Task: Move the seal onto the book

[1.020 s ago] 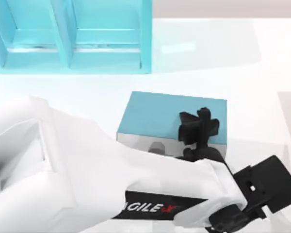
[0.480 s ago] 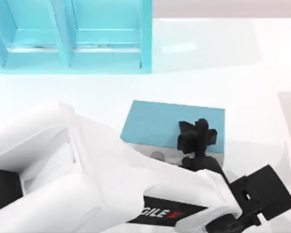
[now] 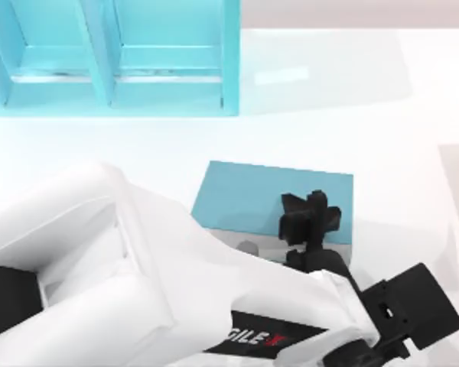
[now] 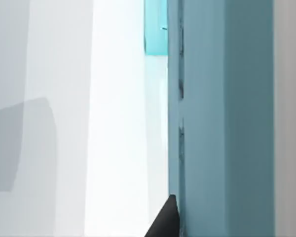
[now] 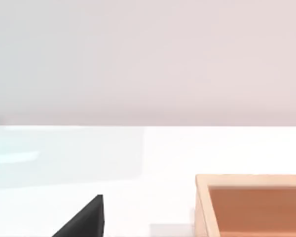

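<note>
Over the last second my left arm's tool (image 3: 310, 216) has crept a little toward the near side and sunk with the right part of the book (image 3: 249, 200) in its grip, nearer than the teal shelf unit (image 3: 111, 57). From above I cannot see the fingers clamped on the book, nor make out the seal beneath them (the tool's black body covers that spot). Whether a lift or a put-down is at hand I cannot tell; the right arm's tool (image 5: 84, 219) sits parked off to the right by an orange tray (image 5: 251, 202).
</note>
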You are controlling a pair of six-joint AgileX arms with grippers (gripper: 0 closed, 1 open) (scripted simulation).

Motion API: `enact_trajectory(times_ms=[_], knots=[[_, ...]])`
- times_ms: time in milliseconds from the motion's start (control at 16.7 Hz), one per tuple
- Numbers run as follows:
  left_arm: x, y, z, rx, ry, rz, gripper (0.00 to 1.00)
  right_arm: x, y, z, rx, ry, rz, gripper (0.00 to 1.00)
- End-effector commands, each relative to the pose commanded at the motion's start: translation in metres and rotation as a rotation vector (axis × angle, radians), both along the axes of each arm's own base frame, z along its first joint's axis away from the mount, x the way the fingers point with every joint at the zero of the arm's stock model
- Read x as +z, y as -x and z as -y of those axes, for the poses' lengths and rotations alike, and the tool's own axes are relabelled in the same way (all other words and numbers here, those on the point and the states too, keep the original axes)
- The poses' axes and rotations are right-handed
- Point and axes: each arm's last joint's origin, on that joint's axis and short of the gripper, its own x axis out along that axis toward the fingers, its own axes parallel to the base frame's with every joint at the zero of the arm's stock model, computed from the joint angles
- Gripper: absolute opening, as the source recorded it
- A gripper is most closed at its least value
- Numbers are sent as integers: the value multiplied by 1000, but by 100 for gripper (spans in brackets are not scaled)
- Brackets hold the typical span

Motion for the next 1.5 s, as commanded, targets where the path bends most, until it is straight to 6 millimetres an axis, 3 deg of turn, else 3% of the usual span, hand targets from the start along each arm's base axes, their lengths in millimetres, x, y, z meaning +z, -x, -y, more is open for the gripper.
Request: enact_trajectory(times_ms=[540, 1200, 1500], knots=[[0, 0, 0, 0, 0, 0, 98, 0, 0, 0, 0, 0, 0, 100], [0, 2, 1, -2, 5, 0, 100, 0, 0, 0, 0, 0, 0, 100], [0, 29, 13, -22, 52, -11, 100, 0, 0, 0, 0, 0, 0, 100]])
